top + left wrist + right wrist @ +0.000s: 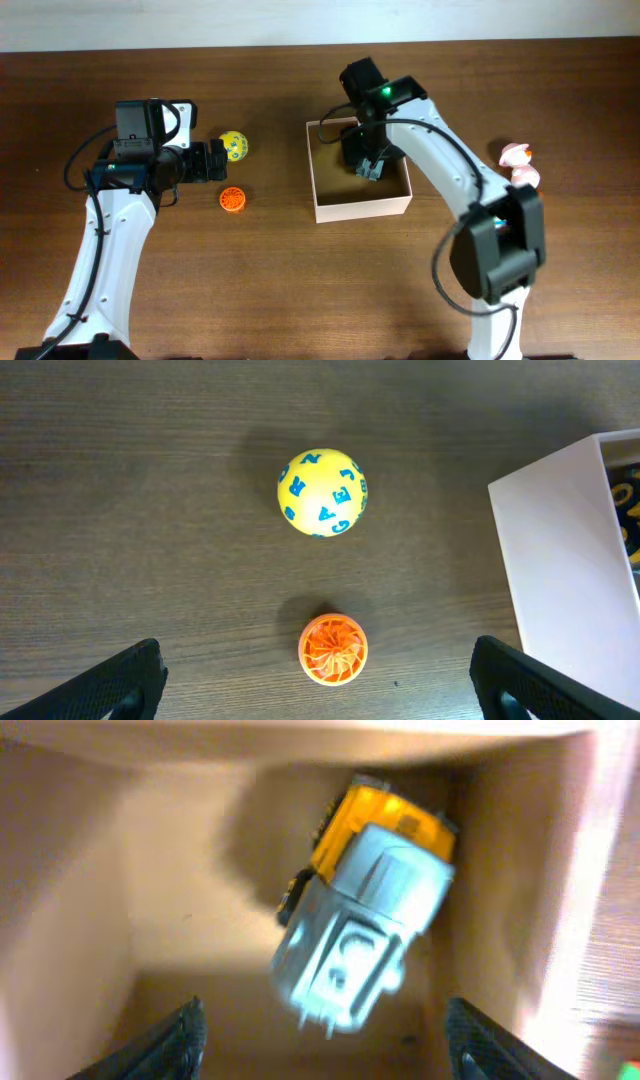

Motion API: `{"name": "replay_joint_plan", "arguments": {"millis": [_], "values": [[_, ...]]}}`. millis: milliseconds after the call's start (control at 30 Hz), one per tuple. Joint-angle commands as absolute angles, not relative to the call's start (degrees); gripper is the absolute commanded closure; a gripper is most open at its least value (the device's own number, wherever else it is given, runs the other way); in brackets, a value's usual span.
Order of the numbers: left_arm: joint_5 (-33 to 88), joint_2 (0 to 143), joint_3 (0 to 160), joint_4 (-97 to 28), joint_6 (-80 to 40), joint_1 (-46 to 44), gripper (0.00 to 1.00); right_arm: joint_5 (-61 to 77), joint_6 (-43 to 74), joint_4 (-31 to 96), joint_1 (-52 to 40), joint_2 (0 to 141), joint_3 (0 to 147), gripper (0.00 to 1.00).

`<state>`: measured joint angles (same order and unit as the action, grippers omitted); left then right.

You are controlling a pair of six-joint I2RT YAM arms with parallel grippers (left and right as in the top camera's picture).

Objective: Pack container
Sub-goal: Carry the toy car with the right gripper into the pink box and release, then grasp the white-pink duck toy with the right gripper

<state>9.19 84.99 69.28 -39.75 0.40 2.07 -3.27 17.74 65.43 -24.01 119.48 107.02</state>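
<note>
The container is a pale cream square box at the table's middle; its white wall shows in the left wrist view and its tan inside in the right wrist view. A yellow and grey toy truck lies inside it, apart from the fingers. My right gripper is open over the box's inside. My left gripper is open and empty, high over an orange ridged disc. A yellow ball with blue letters lies just beyond.
A pink and white toy lies at the right, near the right arm. The table is dark brown wood; its far edge runs along the top of the overhead view.
</note>
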Motion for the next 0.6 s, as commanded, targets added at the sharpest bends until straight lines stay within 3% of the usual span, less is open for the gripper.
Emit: {"name": "replay_joint_plan", "arguments": {"millis": [0, 267, 467, 567], "values": [[9.02, 85.49, 70.43, -39.75, 1.3, 2.31, 0.01, -5.78, 16.25, 67.55, -24.14, 109.23, 112.49, 0.26], [9.02, 85.49, 70.43, -39.75, 1.3, 2.31, 0.01, -17.3, 16.25, 73.87, -14.66, 97.45, 114.52, 0.1], [9.02, 85.49, 70.43, -39.75, 1.3, 2.31, 0.01, -16.75, 15.59, 77.23, -0.69, 99.57, 112.18, 0.01], [9.02, 85.49, 70.43, -39.75, 1.3, 2.31, 0.01, -14.76, 12.51, 75.99, 5.37, 101.97, 108.77, 0.01]]}}
